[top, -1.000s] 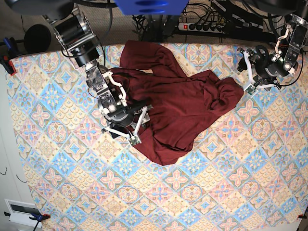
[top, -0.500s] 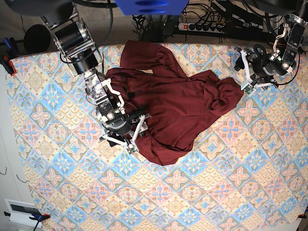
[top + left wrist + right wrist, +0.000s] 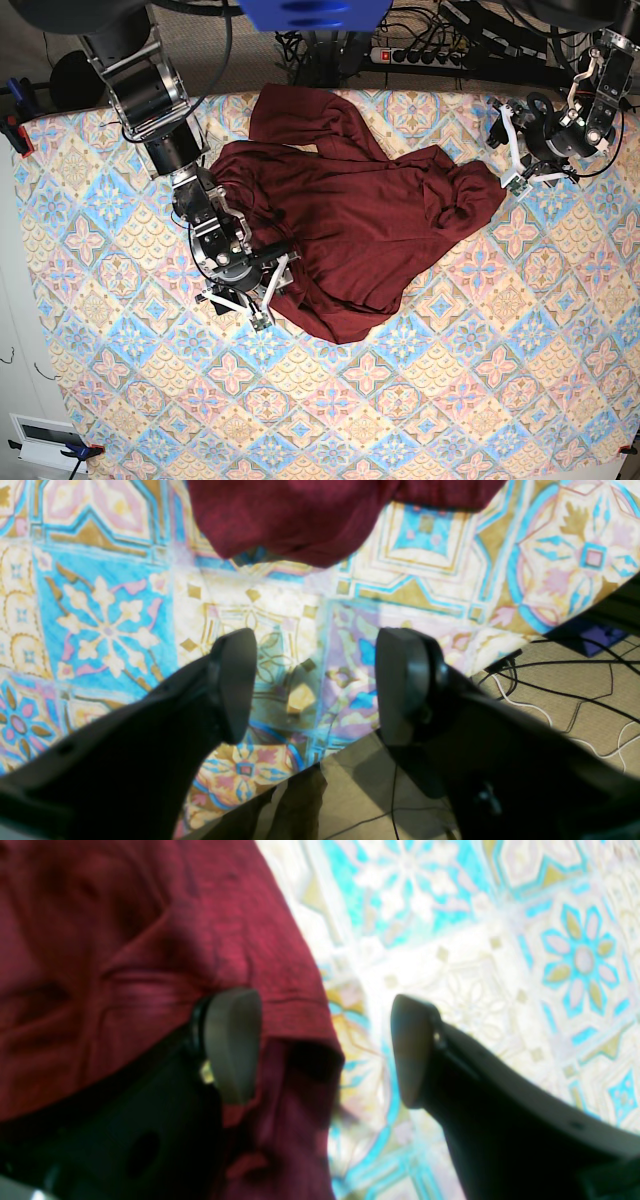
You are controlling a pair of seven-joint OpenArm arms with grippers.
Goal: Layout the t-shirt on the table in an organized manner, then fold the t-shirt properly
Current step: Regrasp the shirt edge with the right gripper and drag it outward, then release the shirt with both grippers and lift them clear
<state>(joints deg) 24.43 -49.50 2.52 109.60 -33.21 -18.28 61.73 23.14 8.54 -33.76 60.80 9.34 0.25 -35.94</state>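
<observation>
The dark maroon t-shirt (image 3: 370, 220) lies crumpled on the back middle of the patterned table (image 3: 450, 380). My right gripper (image 3: 270, 295) is open at the shirt's front left edge. In the right wrist view (image 3: 320, 1045) one finger (image 3: 232, 1040) rests on the cloth (image 3: 125, 940), the hem lies between the fingers, and the other finger is over bare table (image 3: 475, 940). My left gripper (image 3: 507, 160) is open and empty near the back right table edge, just beyond the shirt's right tip. In the left wrist view (image 3: 310, 685) the shirt (image 3: 280, 520) is ahead of the fingers, apart from them.
A power strip and cables (image 3: 420, 55) lie behind the table's back edge. Floor with cables (image 3: 550, 690) shows past the table edge under my left gripper. A clamp (image 3: 15, 130) holds the cloth at the back corner by my right arm.
My right gripper has slid forward along the shirt's left edge, and the cloth there has shifted a little. My left gripper has hardly moved.
</observation>
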